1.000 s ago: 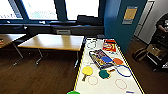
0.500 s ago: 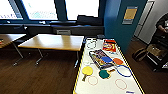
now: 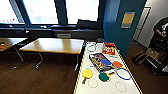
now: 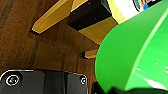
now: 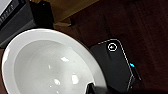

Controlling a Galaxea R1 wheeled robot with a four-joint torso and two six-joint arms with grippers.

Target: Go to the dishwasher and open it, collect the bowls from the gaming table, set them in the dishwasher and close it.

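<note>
We see a green bowl point(image 4: 132, 50) large at our left wrist and a white bowl point(image 5: 50, 65) at our right; whether either gripper's jaws clasp them we cannot tell. Ahead, the white table point(image 3: 105, 87) carries coloured paddles point(image 3: 87, 73) and a box point(image 3: 109, 48) near its far edge; no writing is legible.

near right: long table point(image 3: 107, 88) carrying paddles point(image 3: 87, 73), rings point(image 3: 121, 86) and a game box point(image 3: 100, 61) | left of it: wooden table point(image 3: 53, 45) | far: windows point(image 3: 45, 11) above a bench point(image 3: 75, 32) | far right: person point(image 3: 160, 30) beside a pillar point(image 3: 125, 22)
</note>
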